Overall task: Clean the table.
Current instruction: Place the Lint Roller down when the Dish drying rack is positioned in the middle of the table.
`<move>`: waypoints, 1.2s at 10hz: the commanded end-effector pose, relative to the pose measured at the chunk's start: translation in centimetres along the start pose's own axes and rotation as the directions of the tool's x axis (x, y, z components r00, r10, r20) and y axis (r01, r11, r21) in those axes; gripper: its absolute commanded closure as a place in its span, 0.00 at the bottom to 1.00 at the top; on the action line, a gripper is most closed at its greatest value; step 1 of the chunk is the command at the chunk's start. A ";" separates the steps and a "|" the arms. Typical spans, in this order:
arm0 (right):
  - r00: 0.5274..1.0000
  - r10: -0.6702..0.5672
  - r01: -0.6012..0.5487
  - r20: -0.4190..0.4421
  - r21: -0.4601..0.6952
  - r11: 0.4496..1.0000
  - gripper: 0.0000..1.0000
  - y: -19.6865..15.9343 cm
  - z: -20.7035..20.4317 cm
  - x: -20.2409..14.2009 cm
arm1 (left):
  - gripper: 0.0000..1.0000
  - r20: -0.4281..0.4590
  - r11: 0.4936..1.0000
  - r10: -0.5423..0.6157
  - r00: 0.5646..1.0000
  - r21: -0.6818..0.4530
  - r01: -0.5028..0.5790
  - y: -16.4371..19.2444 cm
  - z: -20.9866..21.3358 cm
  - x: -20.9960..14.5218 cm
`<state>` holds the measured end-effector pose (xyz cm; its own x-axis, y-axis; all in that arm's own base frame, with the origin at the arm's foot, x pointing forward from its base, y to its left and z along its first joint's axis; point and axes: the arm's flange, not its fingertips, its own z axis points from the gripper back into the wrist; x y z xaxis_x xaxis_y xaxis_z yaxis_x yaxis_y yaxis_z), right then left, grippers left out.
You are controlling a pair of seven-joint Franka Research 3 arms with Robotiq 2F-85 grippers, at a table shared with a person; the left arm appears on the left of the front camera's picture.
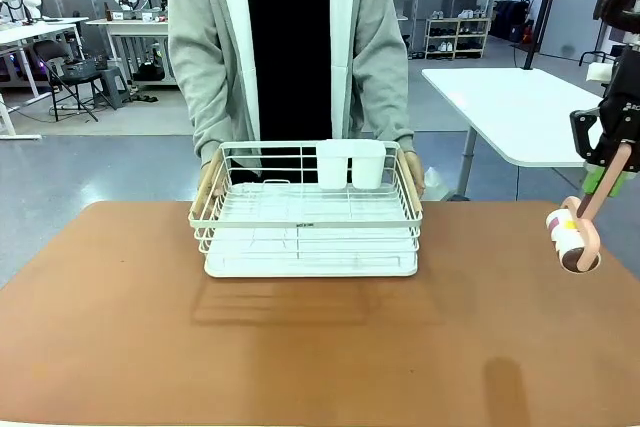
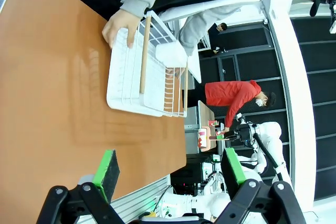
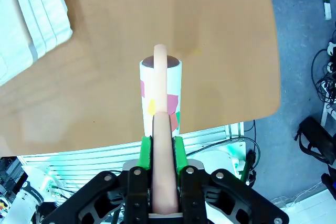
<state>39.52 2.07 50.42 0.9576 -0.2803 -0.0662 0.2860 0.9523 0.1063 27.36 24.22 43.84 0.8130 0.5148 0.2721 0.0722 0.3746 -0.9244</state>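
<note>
- A white wire rack (image 1: 310,215) is held at both ends by a person's hands (image 2: 122,26), at the far middle of the table (image 1: 320,347).
- A pink-handled lint roller (image 1: 573,239) is clamped in the right gripper (image 3: 161,145), above the table's right edge.
- The left gripper (image 2: 170,171) is seen with jaws apart, empty, over the table's near-left edge.

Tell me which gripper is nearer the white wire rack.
Hard to call. The right gripper, shut on a pink-handled lint roller, hangs above the table's right edge, well right of the rack. The left gripper, open, views the rack across bare tabletop.

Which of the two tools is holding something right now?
The right tool, shut on the lint roller's pink handle; the left tool stands open, holding nothing.
</note>
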 end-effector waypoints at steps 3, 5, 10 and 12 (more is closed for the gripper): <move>1.000 0.011 -0.011 0.000 -0.008 1.000 0.79 0.1 0.4 -0.2 | 0.00 0.014 0.999 -0.023 1.000 -0.030 0.023 0.0 0.3 0.3; 1.000 0.011 -0.011 0.000 -0.008 1.000 0.79 0.1 0.4 -0.2 | 0.00 0.014 0.999 -0.023 1.000 -0.030 0.023 0.0 0.3 0.3; 1.000 0.011 -0.011 0.000 -0.008 1.000 0.79 0.1 0.4 -0.2 | 0.00 0.014 0.999 -0.023 1.000 -0.030 0.023 0.0 0.3 0.3; 1.000 0.011 -0.011 0.000 -0.008 1.000 0.79 0.1 0.4 -0.2 | 0.00 0.014 0.999 -0.023 1.000 -0.030 0.023 0.0 0.3 0.3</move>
<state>39.52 2.07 50.42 0.9576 -0.2803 -0.0662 0.2860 0.9523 0.1063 27.36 24.22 43.84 0.8130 0.5147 0.2723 0.0724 0.3747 -0.9243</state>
